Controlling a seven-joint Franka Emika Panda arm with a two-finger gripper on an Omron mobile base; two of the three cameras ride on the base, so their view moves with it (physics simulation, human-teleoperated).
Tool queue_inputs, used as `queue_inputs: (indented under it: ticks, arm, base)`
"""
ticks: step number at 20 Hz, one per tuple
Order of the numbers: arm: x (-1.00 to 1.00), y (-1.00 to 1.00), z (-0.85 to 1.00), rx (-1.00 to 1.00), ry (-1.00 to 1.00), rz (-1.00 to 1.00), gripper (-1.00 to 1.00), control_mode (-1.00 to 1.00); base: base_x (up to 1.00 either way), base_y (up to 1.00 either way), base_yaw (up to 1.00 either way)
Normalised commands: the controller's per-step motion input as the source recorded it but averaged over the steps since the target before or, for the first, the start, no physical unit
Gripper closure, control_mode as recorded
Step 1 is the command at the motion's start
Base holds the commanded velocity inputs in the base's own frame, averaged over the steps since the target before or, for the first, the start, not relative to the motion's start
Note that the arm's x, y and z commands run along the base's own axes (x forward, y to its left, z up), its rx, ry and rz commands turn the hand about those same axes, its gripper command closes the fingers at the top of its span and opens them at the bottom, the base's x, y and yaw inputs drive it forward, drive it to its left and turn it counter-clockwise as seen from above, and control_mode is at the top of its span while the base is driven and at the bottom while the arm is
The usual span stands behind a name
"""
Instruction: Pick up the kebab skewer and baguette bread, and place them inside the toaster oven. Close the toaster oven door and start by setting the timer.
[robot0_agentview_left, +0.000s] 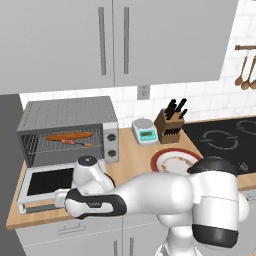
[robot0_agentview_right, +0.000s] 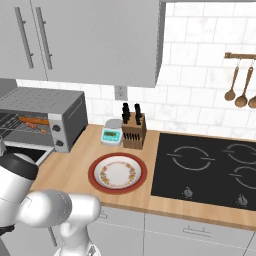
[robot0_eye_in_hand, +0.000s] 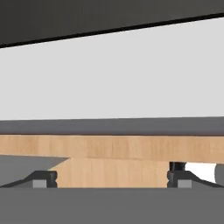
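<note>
**Claw low at the open oven door**

Claw (robot0_eye_in_hand: 112, 177) sits spread, its dark fingertips (robot0_eye_in_hand: 41, 178) well apart, close to the wooden bench (robot0_eye_in_hand: 109, 148) edge. Baguette bread (robot0_agentview_left: 69, 135) and kebab skewer (robot0_agentview_left: 75, 143) lie on the rack inside the toaster oven (robot0_agentview_left: 67, 131). Its toaster oven door (robot0_agentview_left: 47, 182) hangs folded down, flat.

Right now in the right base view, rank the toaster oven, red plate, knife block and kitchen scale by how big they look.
1. toaster oven, partly cut off at the left edge
2. red plate
3. knife block
4. kitchen scale
</note>
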Motion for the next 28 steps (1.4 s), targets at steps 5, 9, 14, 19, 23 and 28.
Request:
queue_inputs:
  ticks: [5,9,14,19,23,28]
  arm:
    - [0.15,0.00,-0.12,0.00,0.00,0.00,-1.00,-1.00]
    - [0.11,0.03,-0.22,-0.06,0.00,0.01,-1.00,-1.00]
    - [0.24,0.09,-0.18,-0.11,0.00,0.04,-1.00,-1.00]
    - [0.23,0.01,-0.09,-0.11,-0.02,0.03,-1.00,-1.00]
    - [0.03,0.00,-0.26,-0.07,-0.14,0.00,-1.00,-1.00]
    - [0.13,-0.03,-0.31,-0.02,-0.20,0.00,-1.00,-1.00]
  base:
    - [0.00,0.00,0.00]
    - [0.00,0.00,0.00]
    - [0.00,0.00,0.00]
    - [0.00,0.00,0.00]
    - [0.00,0.00,0.00]
    - [0.00,0.00,0.00]
